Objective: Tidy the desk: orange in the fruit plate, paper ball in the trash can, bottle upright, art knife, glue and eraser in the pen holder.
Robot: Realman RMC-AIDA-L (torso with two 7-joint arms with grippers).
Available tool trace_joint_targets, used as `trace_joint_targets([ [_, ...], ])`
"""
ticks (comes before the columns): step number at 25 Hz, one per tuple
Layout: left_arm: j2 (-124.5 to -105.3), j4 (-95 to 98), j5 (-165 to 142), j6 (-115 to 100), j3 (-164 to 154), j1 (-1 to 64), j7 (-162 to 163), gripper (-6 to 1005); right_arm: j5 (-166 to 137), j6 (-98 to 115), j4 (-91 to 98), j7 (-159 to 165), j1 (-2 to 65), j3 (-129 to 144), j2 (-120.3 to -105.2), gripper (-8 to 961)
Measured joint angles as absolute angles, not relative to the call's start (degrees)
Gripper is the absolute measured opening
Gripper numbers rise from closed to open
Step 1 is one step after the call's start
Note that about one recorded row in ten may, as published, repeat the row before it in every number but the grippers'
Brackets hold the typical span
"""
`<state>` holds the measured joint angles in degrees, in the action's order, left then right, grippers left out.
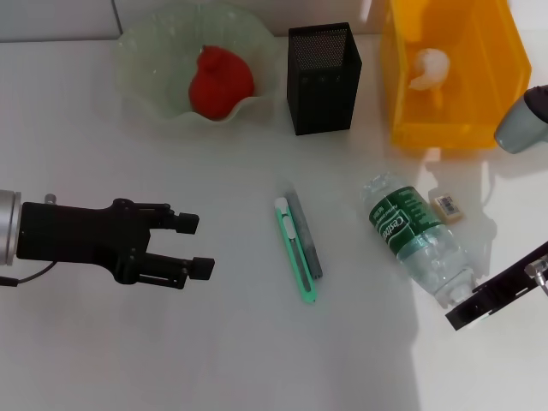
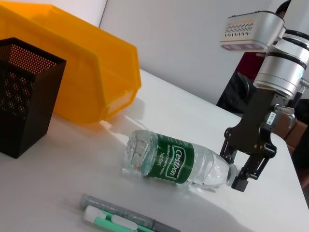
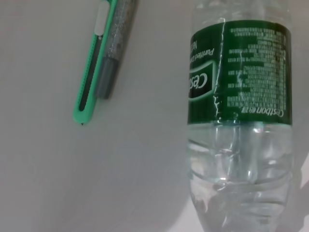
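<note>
L gripper (image 1: pixel 193 247) hangs over bench's left edge region, fingers spread, nothing held; looks idle.
Fruit plate (image 1: pixel 141 51) at far-left of bench w/ reddish fruit (image 1: pixel 219 81) in it, presumably the orange, so that item looks done.
Pen holder (image 1: pixel 323 77), black mesh, at far edge mid-bench; contents not visible.
Art knife (image 1: pixel 294 251) (green) and glue (image 1: pixel 306 235) (grey stick) lie side by side, touching, mid-bench; both still out.
Bottle (image 1: pixel 419 240) lies on its side right of centre, cap end toward near-right corner. Eraser (image 1: pixel 447 205) just beside it, still on bench.
Trash can (image 1: pixel 492 77) (yellow bin) at far-right; paper ball (image 1: pixel 428 67) inside.
R gripper (image 2: pixel 245 175) at bottle's cap end, fingers closed on neck/cap, pinching it.
Judgement: bottle is clear thin plastic, round, smooth, so likely rolls and slips, and body dents if squeezed. Water level unclear. Neck/cap is stiffest spot; take hold there, tip up on base.
</note>
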<state>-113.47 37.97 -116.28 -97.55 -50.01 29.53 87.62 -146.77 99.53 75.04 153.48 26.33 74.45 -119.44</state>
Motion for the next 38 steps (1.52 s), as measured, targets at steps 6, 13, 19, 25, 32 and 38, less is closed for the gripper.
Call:
trace_joint_targets([
  [6, -113.47, 37.97, -116.29, -97.58, -50.01, 29.53, 87.62, 841, -146.62, 101.99, 79.74, 153.63, 25.07, 74.18, -119.44, 440],
  [13, -113.79, 38.22, -116.28, -97.64, -50.01, 29.77, 87.36, 841, -146.59, 106.35, 90.80, 155.13, 22.25, 73.49, -119.35, 442],
  [19, -113.99, 38.46, -116.28, -97.70, -50.01, 30.13, 87.14, 841, -146.74, 108.83, 97.89, 155.54, 21.78, 71.36, -119.28, 443],
  [25, -114.00, 38.51, -116.27, -97.91, -50.01, 30.34, 87.17, 841, -146.93, 109.56, 103.89, 155.67, 21.95, 69.40, -119.34, 445],
  [32, -114.12, 38.50, -116.28, -98.00, -50.01, 30.36, 87.18, 841, -147.11, 109.32, 106.12, 155.69, 22.68, 68.62, -119.30, 447],
  [38, -114.17, 38.50, -116.28, -98.08, -50.01, 30.33, 87.16, 841, -147.13, 108.77, 107.77, 155.63, 23.54, 67.85, -119.19, 449],
])
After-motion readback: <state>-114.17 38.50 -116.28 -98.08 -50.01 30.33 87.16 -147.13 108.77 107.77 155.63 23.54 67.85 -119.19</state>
